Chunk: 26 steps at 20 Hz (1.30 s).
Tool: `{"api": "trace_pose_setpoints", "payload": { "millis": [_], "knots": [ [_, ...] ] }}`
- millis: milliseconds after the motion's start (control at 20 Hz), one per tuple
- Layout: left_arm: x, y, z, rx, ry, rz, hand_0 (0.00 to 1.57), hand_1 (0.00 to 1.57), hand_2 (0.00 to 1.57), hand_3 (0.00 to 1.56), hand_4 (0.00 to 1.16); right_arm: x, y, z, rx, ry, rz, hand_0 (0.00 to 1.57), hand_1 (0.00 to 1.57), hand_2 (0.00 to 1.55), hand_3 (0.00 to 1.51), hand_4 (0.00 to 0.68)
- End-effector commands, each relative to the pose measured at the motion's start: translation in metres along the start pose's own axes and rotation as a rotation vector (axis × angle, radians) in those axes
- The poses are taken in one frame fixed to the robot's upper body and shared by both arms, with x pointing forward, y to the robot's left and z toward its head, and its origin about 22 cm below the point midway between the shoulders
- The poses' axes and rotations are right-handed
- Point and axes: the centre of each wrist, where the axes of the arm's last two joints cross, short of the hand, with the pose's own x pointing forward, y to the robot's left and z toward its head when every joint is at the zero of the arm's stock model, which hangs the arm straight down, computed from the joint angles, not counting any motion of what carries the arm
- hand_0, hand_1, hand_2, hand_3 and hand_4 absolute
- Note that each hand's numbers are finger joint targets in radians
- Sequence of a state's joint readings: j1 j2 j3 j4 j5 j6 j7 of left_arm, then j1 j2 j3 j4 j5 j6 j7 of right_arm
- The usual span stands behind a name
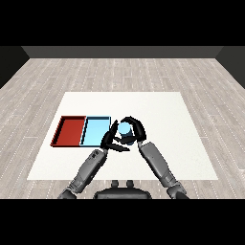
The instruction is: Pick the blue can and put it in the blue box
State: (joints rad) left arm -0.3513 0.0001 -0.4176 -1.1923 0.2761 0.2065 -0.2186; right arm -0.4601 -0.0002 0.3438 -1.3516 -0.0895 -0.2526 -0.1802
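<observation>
1. My right hand [135, 127] has its black fingers curled round the blue can [125, 131], a small smooth cylinder with a pale, flat round top.
2. The can is upright in that grasp, just to the right of the light blue tray [95, 130] and outside its rim; whether its base touches the surface I cannot tell.
3. My left hand [111, 139] is right beside the can, at the blue tray's right edge, its fingers relaxed and spread with the tips pointing toward the can and holding nothing.
4. The light blue tray is a shallow rectangle with a darker blue rim; the red tray [69, 131], the same shape with a dark rim, lies touching its left side.
5. Both trays lie on the white surface [167, 119], flat and matte, a plain square.
6. My grey forearms look smooth and hard, jointed in segments, reaching in from the lower corners.
7. Beyond the surface the floor [119, 72] is pale grey wooden planking.
</observation>
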Motion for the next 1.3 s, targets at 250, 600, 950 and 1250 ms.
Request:
{"api": "trace_pose_setpoints", "payload": {
  "millis": [250, 600, 950, 1250],
  "knots": [
    [-0.012, 0.003, -0.003, -0.014, -0.002, -0.018, 0.00, 0.00, 0.00, 0.00, 0.00, -0.013, 0.007, 0.018, 0.039, -0.008, -0.026, 1.48, 1.48, 1.47, 1.42, 0.618],
    [0.009, 0.002, -0.004, -0.036, -0.026, -0.001, 0.00, 0.00, 0.00, 0.00, 0.00, -0.004, 0.016, 0.006, 0.045, 0.004, -0.025, 1.45, 1.45, 1.46, 1.41, 0.574],
    [0.006, -0.028, -0.019, -0.016, -0.022, -0.012, 0.00, 0.00, 0.00, 0.00, 0.00, -0.005, 0.037, 0.001, 0.055, -0.011, -0.028, 1.48, 1.48, 1.46, 1.40, 0.541],
    [0.004, -0.030, -0.027, 0.028, 0.058, -0.109, 0.00, 0.00, 0.00, 0.00, 0.00, 0.005, 0.034, -0.006, 0.077, 0.011, -0.072, 1.50, 1.50, 1.46, 1.41, 0.565]
  ]
}}
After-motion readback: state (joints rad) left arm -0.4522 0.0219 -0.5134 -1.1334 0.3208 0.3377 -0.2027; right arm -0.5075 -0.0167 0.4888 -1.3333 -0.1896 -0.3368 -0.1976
